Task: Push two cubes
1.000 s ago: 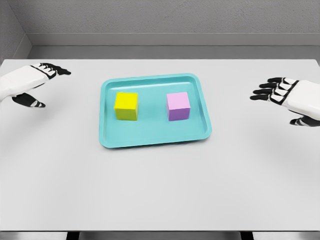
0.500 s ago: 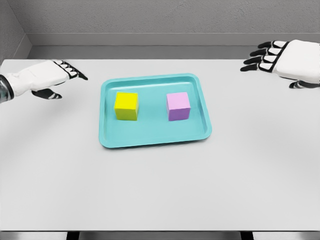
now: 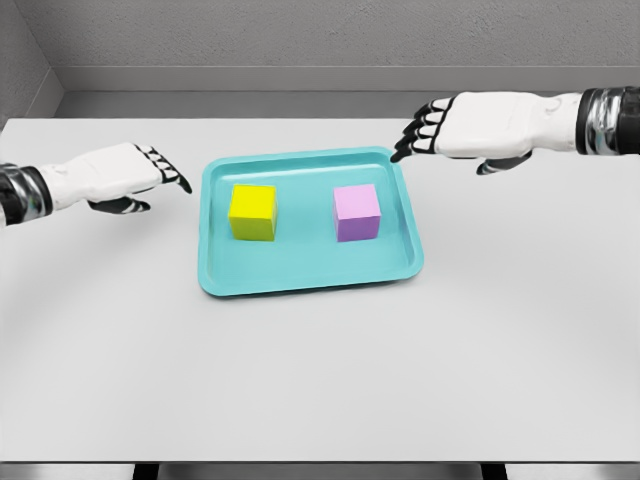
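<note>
A yellow cube [image 3: 252,211] and a pink cube [image 3: 357,212] sit apart inside a teal tray [image 3: 310,265] on the white table, yellow to the left, pink to the right. My left hand [image 3: 160,172] hovers just left of the tray's left rim, fingers open and pointing toward the yellow cube. My right hand [image 3: 425,131] is over the tray's far right corner, fingers open and extended leftward, above and behind the pink cube. Neither hand touches a cube.
The white table [image 3: 320,380] stretches wide in front of the tray, ending at its front edge near the bottom of the view. A grey wall runs behind the table's far edge.
Both hands have moved inward toward the tray. The left hand came right to the tray's left rim; the right hand rose and then swept left to the far right corner. The cubes stayed put.
</note>
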`<action>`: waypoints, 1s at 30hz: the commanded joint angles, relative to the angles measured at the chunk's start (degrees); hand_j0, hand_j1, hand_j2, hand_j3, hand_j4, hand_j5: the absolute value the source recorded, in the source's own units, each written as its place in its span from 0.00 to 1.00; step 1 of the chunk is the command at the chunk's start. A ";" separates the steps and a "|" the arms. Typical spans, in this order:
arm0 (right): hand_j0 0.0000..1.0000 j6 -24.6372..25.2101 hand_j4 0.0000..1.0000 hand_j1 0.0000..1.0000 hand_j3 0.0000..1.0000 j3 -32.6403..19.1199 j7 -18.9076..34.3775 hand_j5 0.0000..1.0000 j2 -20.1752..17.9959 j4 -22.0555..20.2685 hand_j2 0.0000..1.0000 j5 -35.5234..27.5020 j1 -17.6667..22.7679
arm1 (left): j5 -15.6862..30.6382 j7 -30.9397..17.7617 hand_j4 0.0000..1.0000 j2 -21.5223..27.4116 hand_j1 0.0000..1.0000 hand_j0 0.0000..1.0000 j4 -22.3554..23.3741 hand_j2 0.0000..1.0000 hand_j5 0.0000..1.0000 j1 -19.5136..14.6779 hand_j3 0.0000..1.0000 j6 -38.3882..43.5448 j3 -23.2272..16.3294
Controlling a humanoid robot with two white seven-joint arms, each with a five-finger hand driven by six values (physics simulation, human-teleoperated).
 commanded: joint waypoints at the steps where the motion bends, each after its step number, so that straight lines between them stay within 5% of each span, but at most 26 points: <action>1: 0.90 0.13 0.90 0.90 0.90 1.08 0.00 0.90 2.02 2.99 0.90 1.96 0.00 | 0.51 0.03 0.72 0.38 0.72 0.72 -1.88 0.72 0.72 0.00 0.72 0.11 -0.07; 4: 0.75 0.13 0.75 0.75 0.75 1.17 0.00 0.75 3.96 8.00 0.75 4.24 0.44 | 0.59 0.03 0.72 0.64 0.72 0.72 -2.49 0.72 0.72 0.09 0.72 0.11 -0.16; 7: 0.70 0.13 0.70 0.70 0.70 1.08 0.00 0.70 5.37 12.66 0.70 6.00 1.76 | 0.42 0.03 0.72 0.56 0.72 0.72 -3.20 0.72 0.72 0.88 0.72 0.11 -0.16; 18: 0.68 0.13 0.68 0.68 0.68 -2.09 0.00 0.68 5.45 9.41 0.68 6.09 7.56 | -0.02 -0.06 0.72 0.20 0.72 0.72 -5.13 0.72 0.72 2.82 0.72 0.11 0.02; 30: 0.68 0.13 0.68 0.68 0.68 -2.08 0.00 0.68 9.58 14.42 0.68 7.41 7.91 | -0.02 -2.35 0.72 -1.20 0.72 0.72 -5.04 0.72 0.72 2.46 0.72 0.11 0.02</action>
